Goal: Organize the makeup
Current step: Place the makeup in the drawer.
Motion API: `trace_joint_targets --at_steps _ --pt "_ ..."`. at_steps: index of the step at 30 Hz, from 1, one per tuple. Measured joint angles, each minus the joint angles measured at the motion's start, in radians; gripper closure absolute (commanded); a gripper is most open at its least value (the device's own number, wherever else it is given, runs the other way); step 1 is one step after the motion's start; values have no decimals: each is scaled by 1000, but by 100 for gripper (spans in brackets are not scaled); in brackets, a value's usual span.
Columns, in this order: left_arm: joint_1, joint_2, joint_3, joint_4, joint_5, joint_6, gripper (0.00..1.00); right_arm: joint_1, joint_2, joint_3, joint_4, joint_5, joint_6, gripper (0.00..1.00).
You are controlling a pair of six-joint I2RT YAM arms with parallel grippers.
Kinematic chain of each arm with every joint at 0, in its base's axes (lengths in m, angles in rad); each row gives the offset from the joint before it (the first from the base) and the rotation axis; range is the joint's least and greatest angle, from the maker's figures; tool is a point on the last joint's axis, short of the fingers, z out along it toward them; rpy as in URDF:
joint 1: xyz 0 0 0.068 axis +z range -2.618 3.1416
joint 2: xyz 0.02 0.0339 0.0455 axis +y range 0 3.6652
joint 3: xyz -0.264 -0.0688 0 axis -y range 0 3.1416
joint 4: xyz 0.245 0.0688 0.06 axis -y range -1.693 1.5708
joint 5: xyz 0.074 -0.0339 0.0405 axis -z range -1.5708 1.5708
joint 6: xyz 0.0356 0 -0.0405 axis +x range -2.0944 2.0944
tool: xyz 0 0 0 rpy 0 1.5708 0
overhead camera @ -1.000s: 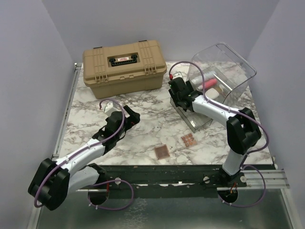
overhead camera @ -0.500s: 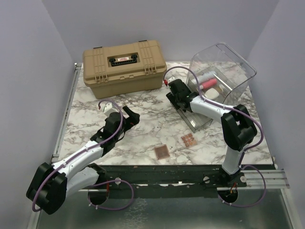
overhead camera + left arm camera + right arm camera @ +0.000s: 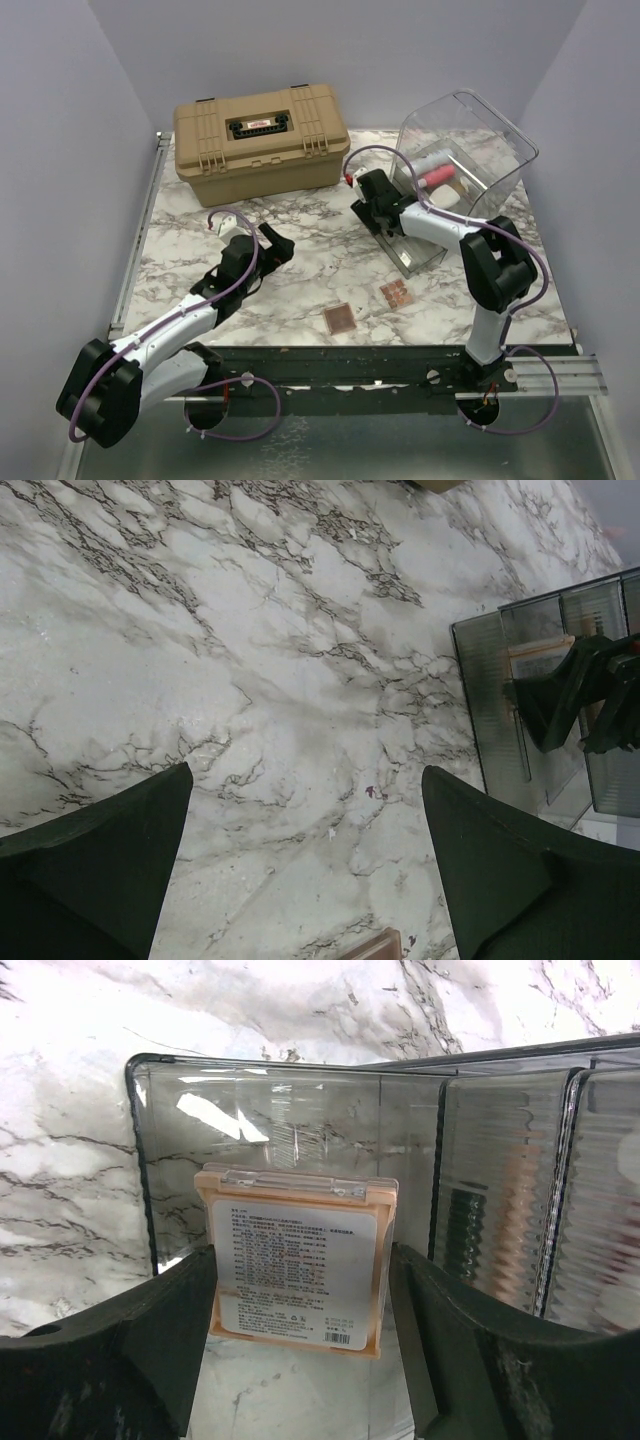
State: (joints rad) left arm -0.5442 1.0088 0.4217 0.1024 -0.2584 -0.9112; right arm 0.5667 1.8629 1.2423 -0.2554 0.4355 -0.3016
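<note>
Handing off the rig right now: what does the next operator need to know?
Left pincer: open, empty, above the marble table.
Right pincer: opening around a peach compact over the open grey drawer.
Done: pink tube and white tube lie in the clear bin.
To do: drop the compact in the drawer, then stow the two eyeshadow palettes near the table's front edge.

The left pincer gapes over a white, grey-veined marble worktop. Ahead of its right finger lies a smoky ribbed plastic drawer, where the dark right pincer meets a peach-rimmed flat palette. Between the left fingers, nearest the wrist, peeps a brown-pink palette corner.
</note>
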Motion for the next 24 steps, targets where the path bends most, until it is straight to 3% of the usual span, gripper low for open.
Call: trace_joint_targets --at_steps 13,24 --pt "2 6 -4 1 22 0 1 -34 33 13 8 -31 -19 17" --pt "2 21 -8 13 31 -1 1 -37 -39 29 -16 -132 -2 16"
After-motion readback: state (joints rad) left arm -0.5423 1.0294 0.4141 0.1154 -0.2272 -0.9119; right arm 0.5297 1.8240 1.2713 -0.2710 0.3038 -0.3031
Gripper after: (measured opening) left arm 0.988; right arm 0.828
